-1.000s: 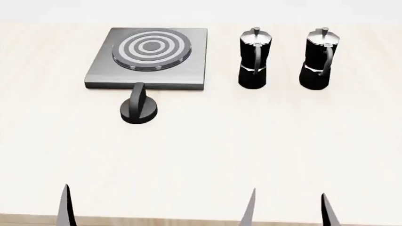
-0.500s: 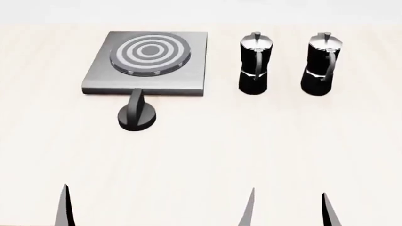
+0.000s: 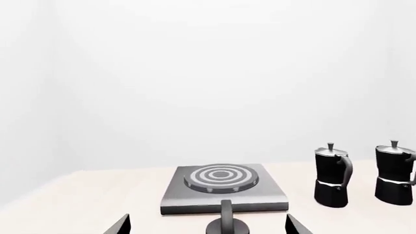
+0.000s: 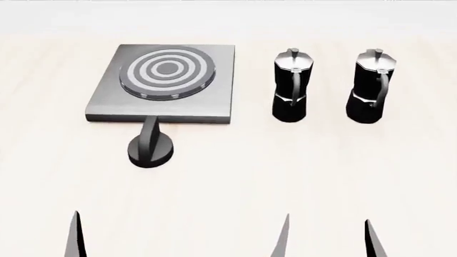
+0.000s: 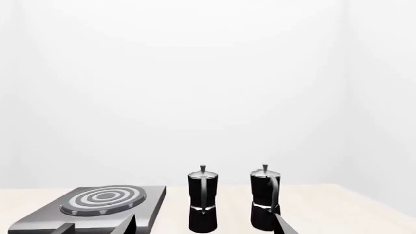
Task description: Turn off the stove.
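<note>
Both arms are held low at the near table edge. The left gripper (image 3: 204,225) and right gripper (image 4: 327,238) have jaws spread, empty. The stove (image 4: 162,83) lies well ahead of the left gripper, untouched.

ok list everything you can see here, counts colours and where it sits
stove: 1, grey square slab with a round ringed burner, far left part of the table
knob: 1, black, round with a raised ridge, on the table just in front of the stove's near edge
moka pots: 2, black and silver, upright side by side to the right of the stove, one nearer it and one further right, apart from each other
table: 1, pale wood, under everything
left gripper: 1, dark fingertips only, near edge of the table, in line with the knob, jaws apart, holding nothing
right gripper: 1, dark and grey fingertips only, near edge in front of the pots, jaws apart, holding nothing
</note>
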Controlling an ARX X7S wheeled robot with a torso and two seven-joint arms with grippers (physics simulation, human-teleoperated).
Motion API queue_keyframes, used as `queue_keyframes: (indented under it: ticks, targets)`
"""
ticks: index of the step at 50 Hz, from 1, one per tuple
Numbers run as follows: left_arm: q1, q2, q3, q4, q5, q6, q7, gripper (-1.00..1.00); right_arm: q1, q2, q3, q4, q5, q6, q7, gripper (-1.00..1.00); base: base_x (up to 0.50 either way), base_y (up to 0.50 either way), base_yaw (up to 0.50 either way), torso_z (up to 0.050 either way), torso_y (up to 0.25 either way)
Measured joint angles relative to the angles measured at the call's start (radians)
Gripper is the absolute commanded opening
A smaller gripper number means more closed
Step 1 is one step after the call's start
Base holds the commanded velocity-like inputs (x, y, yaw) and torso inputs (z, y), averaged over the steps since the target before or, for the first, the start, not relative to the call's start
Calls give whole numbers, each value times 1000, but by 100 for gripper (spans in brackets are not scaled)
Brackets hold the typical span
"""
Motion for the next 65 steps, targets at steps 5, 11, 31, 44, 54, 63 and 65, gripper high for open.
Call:
queue_keyframes:
  ticks: [5,11,31,44,54,63,65]
  targets:
    - [0,-3,3,-3,-2,1,-4,100,1,3,-3,2,1,0,4,100,251,0,0,0,0]
    - [-1,-7,5,-6,-5,3,-8,100,2,7,-8,5,3,-2,8,100,251,0,0,0,0]
    - [-2,-17,14,-13,-13,5,-23,100,4,21,-21,11,7,-3,19,100,204,0,0,0,0]
    - [-3,-24,21,-18,-17,7,-31,100,6,29,-29,13,12,1,25,100,160,0,0,0,0]
    - [-5,-30,26,-21,-19,8,-37,100,8,35,-34,14,14,3,31,100,160,0,0,0,0]
    - [-6,-36,32,-23,-21,9,-45,100,10,40,-40,15,15,5,36,100,161,0,0,0,0]
    - [-6,-37,34,-24,-22,10,-47,100,10,41,-41,15,15,5,37,100,160,0,0,0,0]
